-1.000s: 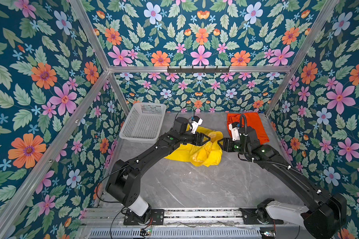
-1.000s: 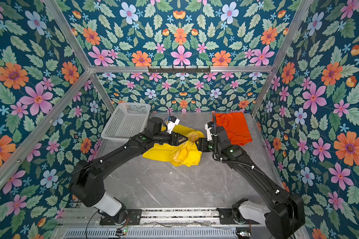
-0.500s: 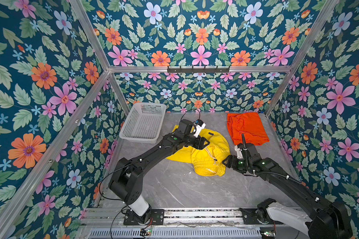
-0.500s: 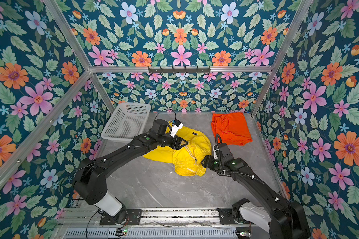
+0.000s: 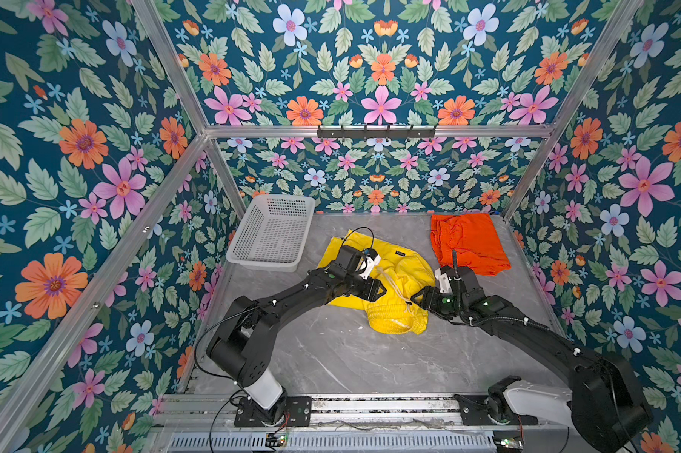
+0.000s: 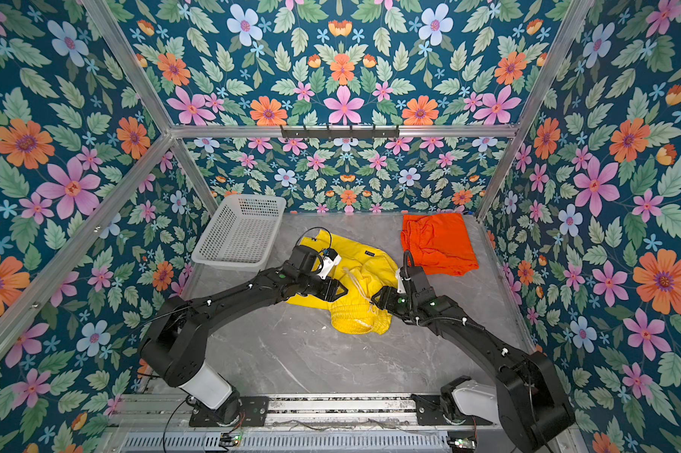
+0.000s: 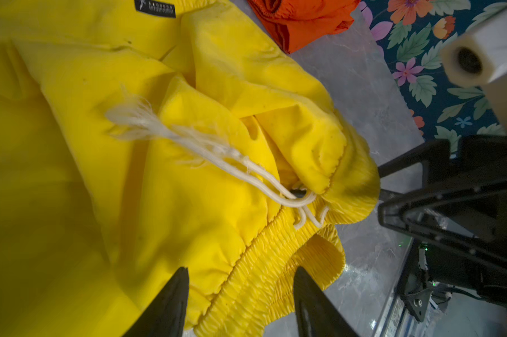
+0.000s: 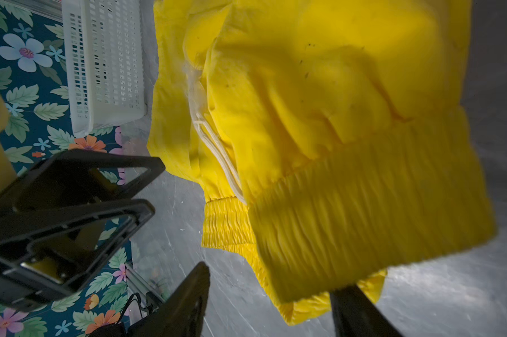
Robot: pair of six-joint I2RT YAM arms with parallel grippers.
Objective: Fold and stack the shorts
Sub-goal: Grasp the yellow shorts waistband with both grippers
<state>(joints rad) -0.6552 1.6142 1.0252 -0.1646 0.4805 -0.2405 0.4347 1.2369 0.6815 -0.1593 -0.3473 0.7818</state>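
The yellow shorts (image 5: pixel 397 274) (image 6: pixel 366 266) lie crumpled mid-table, elastic waistband (image 5: pixel 397 319) toward the front and whitish drawstring (image 7: pixel 217 151) loose on top. My left gripper (image 5: pixel 382 290) (image 6: pixel 342 292) (image 7: pixel 240 274) hovers open over their left side, with the waistband below its gap. My right gripper (image 5: pixel 415 298) (image 6: pixel 374 296) (image 8: pixel 272 277) is open at their right edge; a fold of waistband (image 8: pixel 363 218) drapes over one of its fingers. The orange shorts (image 5: pixel 468 243) (image 6: pixel 436 243) (image 7: pixel 299 17) lie folded at the back right.
A white perforated basket (image 5: pixel 268 262) (image 6: pixel 233 261) (image 8: pixel 106 58) stands at the back left, close to the yellow fabric. Floral walls enclose the grey table (image 5: pixel 350 361) on three sides. A hook rail (image 5: pixel 376 131) runs along the back.
The bunched waistband end of the yellow shorts came down and spread toward the front, and the shorts now rest on the table. Both grippers moved forward with them and now face each other at the waistband end.
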